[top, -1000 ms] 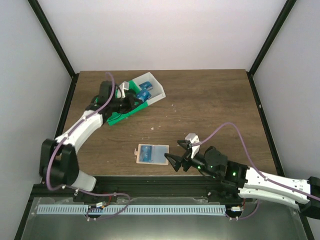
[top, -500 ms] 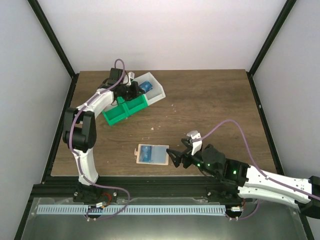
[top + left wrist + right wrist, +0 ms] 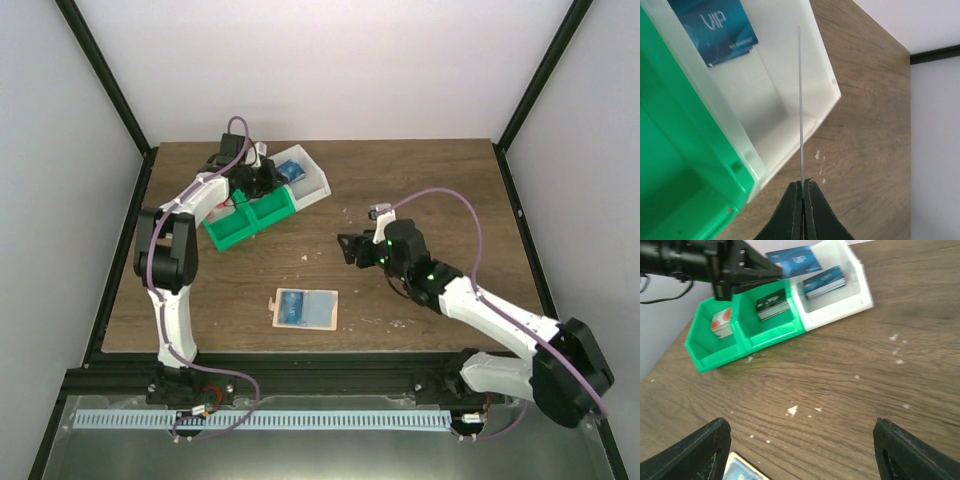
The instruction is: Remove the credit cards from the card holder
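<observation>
The green bin (image 3: 232, 236) is plain bright green. The white bin (image 3: 318, 188) touching it is milky white and holds a deep blue credit card (image 3: 720, 30) with pale "VIP" lettering (the finer print is unreadable). Inside the green bin is a red-orange-and-white item (image 3: 721, 322). Well apart from the green bin, the card holder (image 3: 320, 308) is pale blue-grey with tan edging, on the brown wood-grain table (image 3: 430, 190).

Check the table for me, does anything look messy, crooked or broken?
Small white flecks lie scattered on the wooden table, like chips or crumbs. The green bin and white bin sit skewed to the table's edges. Nothing looks spilled or broken.
</observation>
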### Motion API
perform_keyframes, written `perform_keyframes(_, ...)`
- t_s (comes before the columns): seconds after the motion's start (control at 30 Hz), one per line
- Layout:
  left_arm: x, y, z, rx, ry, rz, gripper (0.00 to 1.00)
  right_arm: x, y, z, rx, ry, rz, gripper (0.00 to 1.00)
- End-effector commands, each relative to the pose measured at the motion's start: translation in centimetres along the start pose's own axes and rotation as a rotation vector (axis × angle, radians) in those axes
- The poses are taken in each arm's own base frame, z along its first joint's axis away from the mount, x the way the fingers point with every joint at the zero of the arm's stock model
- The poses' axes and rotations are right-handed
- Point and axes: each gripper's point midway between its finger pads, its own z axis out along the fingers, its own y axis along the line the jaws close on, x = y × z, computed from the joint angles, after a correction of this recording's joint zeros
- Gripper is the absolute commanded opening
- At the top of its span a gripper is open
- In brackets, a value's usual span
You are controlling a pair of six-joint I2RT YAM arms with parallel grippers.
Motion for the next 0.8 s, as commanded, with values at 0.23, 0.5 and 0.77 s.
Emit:
perform_keyframes(0.23, -3.2, 3.6, 2.8, -0.007, -0.012, -0.101, 0.0, -2.3, 3.1, -0.1, -0.152, -0.032, 0.03, 0.8)
perform_keyframes(0.5, -4.8, 3.3, 4.0, 0.017, -0.02, -0.11, 0.0, -2.5, 2.9, -0.8, -0.136, -0.04, 0.021, 0.81)
perform_keyframes(0.77, -5.2, 3.6, 4.7, 0.009, -0.018, -0.121, 0.04, -2.7, 2.7, -1.1, -0.132, -0.056, 0.016, 0.83)
